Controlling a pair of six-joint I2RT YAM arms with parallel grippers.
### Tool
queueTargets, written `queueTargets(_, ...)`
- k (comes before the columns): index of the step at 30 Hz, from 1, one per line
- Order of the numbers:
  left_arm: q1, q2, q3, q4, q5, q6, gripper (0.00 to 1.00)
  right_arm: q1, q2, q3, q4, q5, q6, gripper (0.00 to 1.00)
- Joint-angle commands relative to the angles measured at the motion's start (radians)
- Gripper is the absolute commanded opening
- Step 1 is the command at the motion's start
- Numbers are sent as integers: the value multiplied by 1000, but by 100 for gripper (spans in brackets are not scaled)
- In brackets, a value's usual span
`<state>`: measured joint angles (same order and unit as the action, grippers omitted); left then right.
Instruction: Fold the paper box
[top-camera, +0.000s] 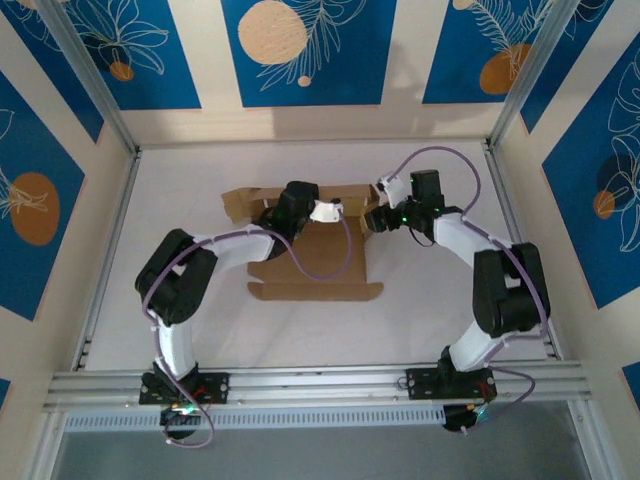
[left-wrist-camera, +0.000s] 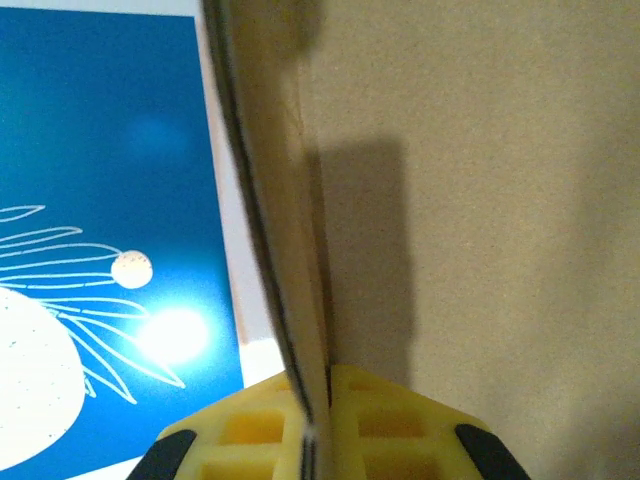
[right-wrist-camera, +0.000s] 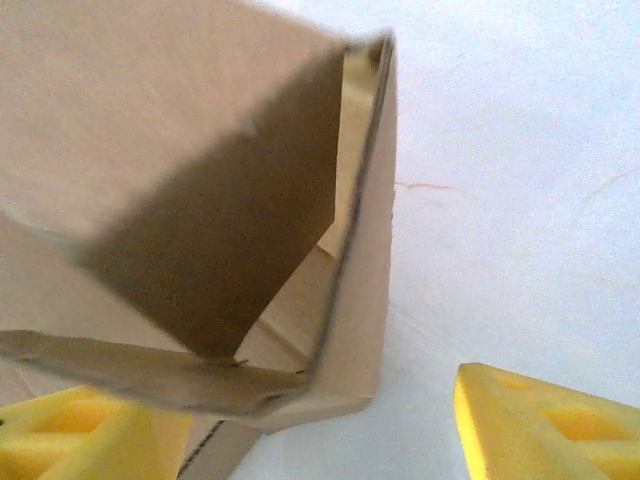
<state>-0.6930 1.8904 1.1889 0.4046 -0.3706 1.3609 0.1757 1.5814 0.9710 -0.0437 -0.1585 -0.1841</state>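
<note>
Paper box (top-camera: 310, 290) sits mid-table between the two arms, half formed. Near panel lies flat on the white table (top-camera: 180, 180), far walls are partly up, and a loose side flap (top-camera: 238, 205) sticks out at far left.

Left gripper (top-camera: 292, 208) is on the far wall, left of centre. On its wrist cam both yellow fingers (left-wrist-camera: 385, 430) are pinched onto the edge of an upright cardboard panel (left-wrist-camera: 480, 200) with no gap visible, so it's clamped on the box. Reads as an anchor hold: props that wall up and stops the sheet sliding while the other arm works. Blue leaf-print backdrop (left-wrist-camera: 100, 200) shows past the panel edge.

Right gripper (top-camera: 377, 215) is at the box's far right corner. On its wrist cam the jaws are wide apart, straddling the corner where a side wall (right-wrist-camera: 365, 250) meets a bent tab (right-wrist-camera: 150, 375). Lower-left pad (right-wrist-camera: 70, 430) is tucked under the tab, can't tell if touching. Lower-right pad (right-wrist-camera: 550, 420) is off the cardboard with bare table between. Nothing gripped.

Judgement: mid-fold, right corner not yet locked. Next move likely needs the right jaws to close on or push that wall inward. Risks: the tab creases off its score line, or the wall springs back if the left lets go.
</note>
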Motion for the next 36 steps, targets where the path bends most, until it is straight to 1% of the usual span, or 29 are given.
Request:
queueTargets(1,-35,36,17,-179,58,-32,0,-6,-161,-37,118,15,116,70)
queueTargets(4,-34,27,26,-187,46,-56,0,4,-258,-57,66,52,179,66)
queueTargets(6,-34,9,29,-190,52,-85,0,4,-323,-68,22,89,259,60)
queueTargets(9,-31,-15,46,-228,66,-124,0,-2,-383,-63,-65,51,405,50)
queueTargets(10,-33,-21,44,-228,68,-125,0,5,-390,-58,-97,44,433,48)
queueTargets(12,-32,-34,51,-243,71,-136,0,21,-392,-54,-153,9,509,40)
queueTargets(14,-32,-55,64,-277,80,-162,0,42,-373,-44,-203,9,567,34)
queueTargets(16,-29,-81,78,-305,96,-193,0,63,-351,-65,-202,21,613,28)
queueTargets(18,-26,-107,90,-330,111,-220,0,67,-328,-107,-177,44,707,22)
queueTargets(21,-22,-140,98,-358,117,-237,0,59,-294,-161,-117,20,838,19)
queueTargets(22,-21,-150,100,-365,117,-243,0,59,-283,-169,-105,12,859,18)
queueTargets(25,-15,-182,103,-387,134,-266,0,59,-248,-192,-109,23,948,15)
queueTargets(28,-2,-204,101,-415,169,-293,0,43,-273,-290,4,27,1041,13)
queueTargets(30,0,-205,107,-435,169,-295,0,20,-291,-344,100,-25,1077,14)
queueTargets(31,1,-202,115,-446,164,-300,0,14,-291,-350,113,-34,1081,15)
queueTargets(34,6,-207,179,-563,191,-345,0,16,-268,-273,-17,5,1021,16)
queueTargets(35,10,-213,206,-600,215,-376,0,18,-257,-245,-69,39,1009,18)
queueTargets(36,16,-219,228,-635,243,-403,0,13,-246,-234,-82,48,1008,18)
